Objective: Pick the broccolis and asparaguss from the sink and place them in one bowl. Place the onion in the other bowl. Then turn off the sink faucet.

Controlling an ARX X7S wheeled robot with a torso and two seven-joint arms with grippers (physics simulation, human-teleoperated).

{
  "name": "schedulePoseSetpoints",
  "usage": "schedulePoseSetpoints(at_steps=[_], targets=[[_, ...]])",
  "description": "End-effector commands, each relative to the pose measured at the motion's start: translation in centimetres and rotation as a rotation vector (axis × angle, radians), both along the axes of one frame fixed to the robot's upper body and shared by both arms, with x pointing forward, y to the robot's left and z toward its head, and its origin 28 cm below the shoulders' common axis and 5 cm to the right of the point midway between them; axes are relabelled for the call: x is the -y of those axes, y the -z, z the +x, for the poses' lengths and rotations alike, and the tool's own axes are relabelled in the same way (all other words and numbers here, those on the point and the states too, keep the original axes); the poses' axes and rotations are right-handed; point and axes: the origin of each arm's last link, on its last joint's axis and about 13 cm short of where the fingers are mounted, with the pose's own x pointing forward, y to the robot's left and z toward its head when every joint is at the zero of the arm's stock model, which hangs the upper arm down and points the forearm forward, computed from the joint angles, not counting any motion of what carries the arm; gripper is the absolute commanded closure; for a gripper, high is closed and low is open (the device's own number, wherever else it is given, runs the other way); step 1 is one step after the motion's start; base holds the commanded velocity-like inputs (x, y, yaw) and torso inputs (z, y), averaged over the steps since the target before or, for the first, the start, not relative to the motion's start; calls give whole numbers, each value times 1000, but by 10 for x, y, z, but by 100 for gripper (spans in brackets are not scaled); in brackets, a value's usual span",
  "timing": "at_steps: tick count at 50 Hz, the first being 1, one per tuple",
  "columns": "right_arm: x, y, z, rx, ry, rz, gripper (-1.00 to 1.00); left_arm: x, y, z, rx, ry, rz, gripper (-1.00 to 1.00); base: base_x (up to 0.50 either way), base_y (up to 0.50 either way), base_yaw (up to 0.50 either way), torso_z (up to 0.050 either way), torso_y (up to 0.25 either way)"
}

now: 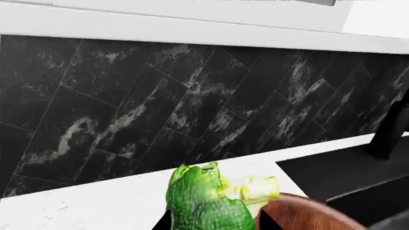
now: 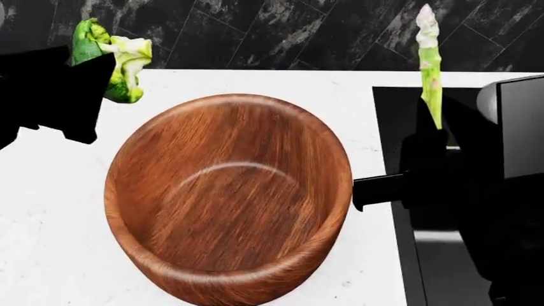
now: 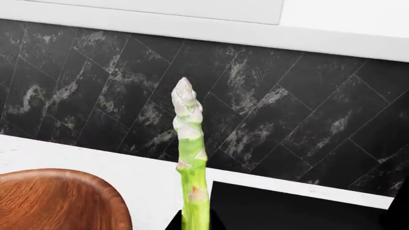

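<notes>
Black marbled tile wall behind a white worktop (image 2: 51, 210), sink (image 2: 399, 121) at its right. Wooden bowl (image 2: 228, 197) sits empty mid-worktop, likely the drop target for both greens. Left pincer (image 2: 89, 76) is clamped on a broccoli (image 2: 114, 57), held up beside the bowl's far-left rim, not yet over it. Right pincer (image 2: 429, 137) grips an asparagus (image 2: 429, 70) by its base, spear upright, just right of the bowl over the sink edge.

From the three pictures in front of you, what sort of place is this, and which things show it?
Most likely a kitchen, in a simulator's render. A white countertop runs under a black marbled tile backsplash, a black sink is set into it, and a wooden bowl stands beside vegetables held in grippers.
</notes>
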Motion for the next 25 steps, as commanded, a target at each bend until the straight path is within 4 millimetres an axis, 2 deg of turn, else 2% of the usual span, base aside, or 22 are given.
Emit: schedulePoseSetpoints(at_steps=[1,6,8,19,25], targets=[[0,-9,-11,-19,4,3,100,43,-22,15,-128,286,12,100,0,0,0,0,0],[-1,-10,-10,-12,11,32,100,56,-29,10,-149,360,61,100,0,0,0,0,0],[-1,-11,-10,-6,12,35,100,60,-28,12,-198,333,59,100,0,0,0,0,0],[0,-3,-9,-28,11,72,100,76,-6,0,-256,364,155,100,0,0,0,0,0],[1,-1,-12,-25,22,87,100,77,-3,3,-259,347,173,100,0,0,0,0,0]])
